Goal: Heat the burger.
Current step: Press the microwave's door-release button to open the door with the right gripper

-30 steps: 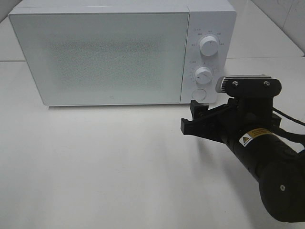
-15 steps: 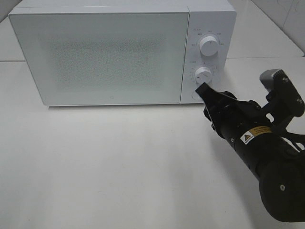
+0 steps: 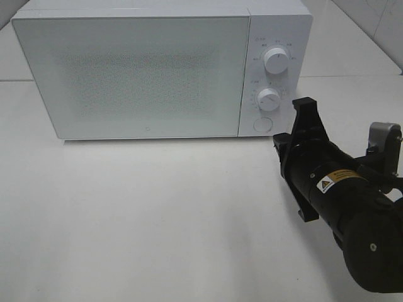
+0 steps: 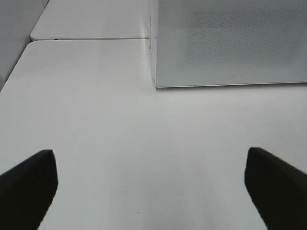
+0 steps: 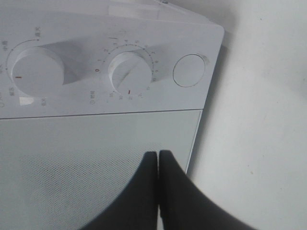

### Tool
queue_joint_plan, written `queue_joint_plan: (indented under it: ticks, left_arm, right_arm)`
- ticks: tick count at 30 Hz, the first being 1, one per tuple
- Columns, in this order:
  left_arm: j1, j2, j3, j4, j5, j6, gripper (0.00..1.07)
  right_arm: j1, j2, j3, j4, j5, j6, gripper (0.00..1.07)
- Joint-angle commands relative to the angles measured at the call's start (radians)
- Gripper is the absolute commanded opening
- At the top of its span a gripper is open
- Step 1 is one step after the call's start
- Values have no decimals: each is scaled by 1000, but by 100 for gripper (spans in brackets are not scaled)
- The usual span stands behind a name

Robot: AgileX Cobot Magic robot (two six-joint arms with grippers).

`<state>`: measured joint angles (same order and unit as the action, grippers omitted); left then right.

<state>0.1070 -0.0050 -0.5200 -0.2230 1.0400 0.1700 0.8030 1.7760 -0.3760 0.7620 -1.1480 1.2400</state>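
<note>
The microwave (image 3: 162, 69) stood far on the table (image 3: 138, 220), door (image 3: 94, 94) left, panel (image 3: 297, 82) right. On the panel the upper knob (image 3: 276, 60) sat above the lower knob (image 3: 269, 99), the button (image 3: 262, 124) lowest. The right gripper (image 5: 158, 154) hung near, just before the panel.

Microwave door (image 3: 132, 69) shut, blocks cavity; table (image 3: 126, 220) before it free; right tool (image 5: 158, 155) near dials (image 3: 269, 99).

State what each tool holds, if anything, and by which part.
Nothing. The right tool is shut on air before the microwave; the left tool stands open, empty.
</note>
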Motion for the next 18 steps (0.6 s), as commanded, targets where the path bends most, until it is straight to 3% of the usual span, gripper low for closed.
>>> queue_joint_plan:
  ticks: [1,13,18]
  left_arm:
    - [3,-21,5,-7,0,4,98]
    - [3,-21,5,-7,0,4,98]
    - [3,-21,5,-7,0,4,98]
  right_arm:
    - [2,-4,-11,18,37,45,0]
    - [-2,24,-24,75,89,83,0]
    - [-45,84,-78,15,108,148,0]
